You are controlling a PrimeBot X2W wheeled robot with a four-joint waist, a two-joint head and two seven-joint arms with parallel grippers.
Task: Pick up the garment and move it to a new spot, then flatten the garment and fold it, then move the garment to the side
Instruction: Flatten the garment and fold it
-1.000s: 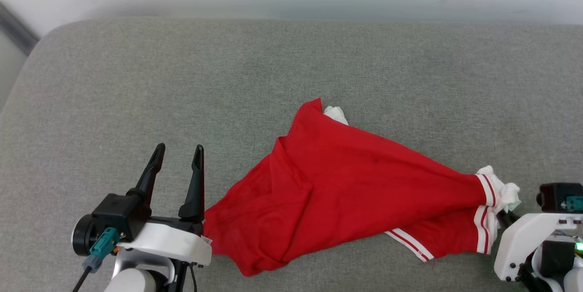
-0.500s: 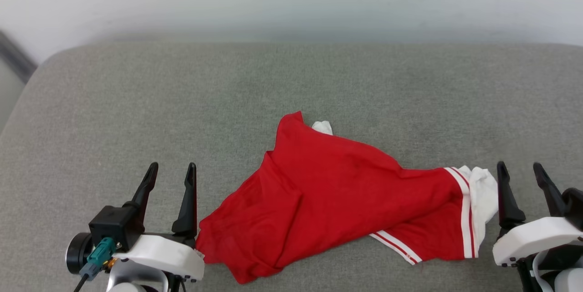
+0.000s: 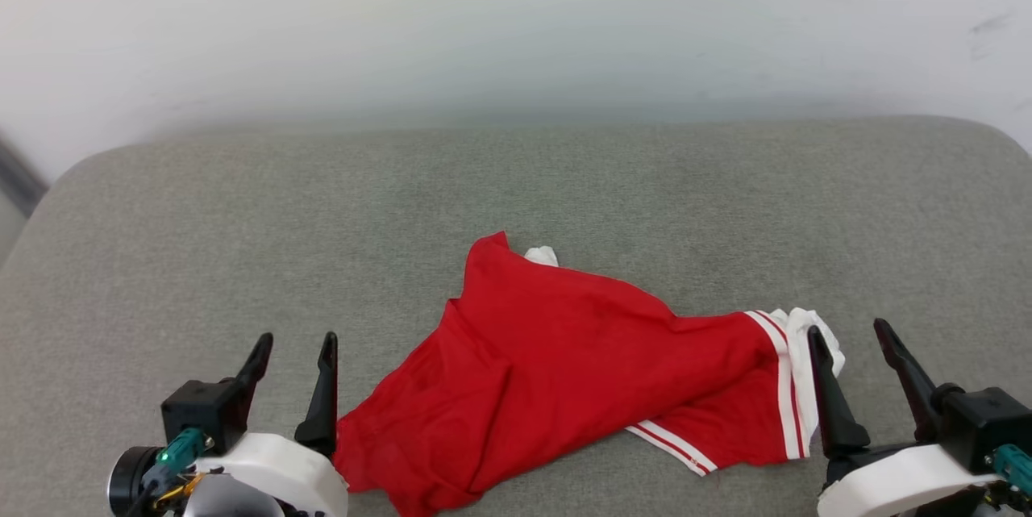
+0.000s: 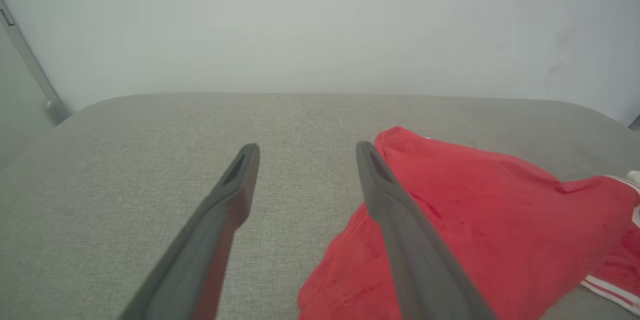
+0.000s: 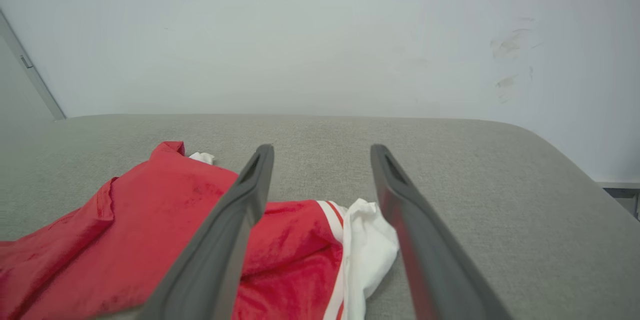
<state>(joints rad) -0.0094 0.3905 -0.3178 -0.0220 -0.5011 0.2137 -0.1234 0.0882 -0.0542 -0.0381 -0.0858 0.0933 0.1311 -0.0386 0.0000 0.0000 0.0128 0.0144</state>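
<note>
our two dark-fingered hands, left [image 3: 297, 337] and right [image 3: 846, 329], stand open and empty at either end of the one crumpled red jersey t-shirt with white sleeves [image 3: 564, 348], near the front of the grey padded cushion [image 3: 242, 218]. we judge flattening is in hand: next, pinch two edges and spread them.

Count stands at one red T-shirt with white striped sleeves [image 3: 564, 356], one grey fabric surface [image 3: 242, 218], two dark-fingered tools: left tool [image 3: 297, 336], right tool [image 3: 846, 327].
</note>
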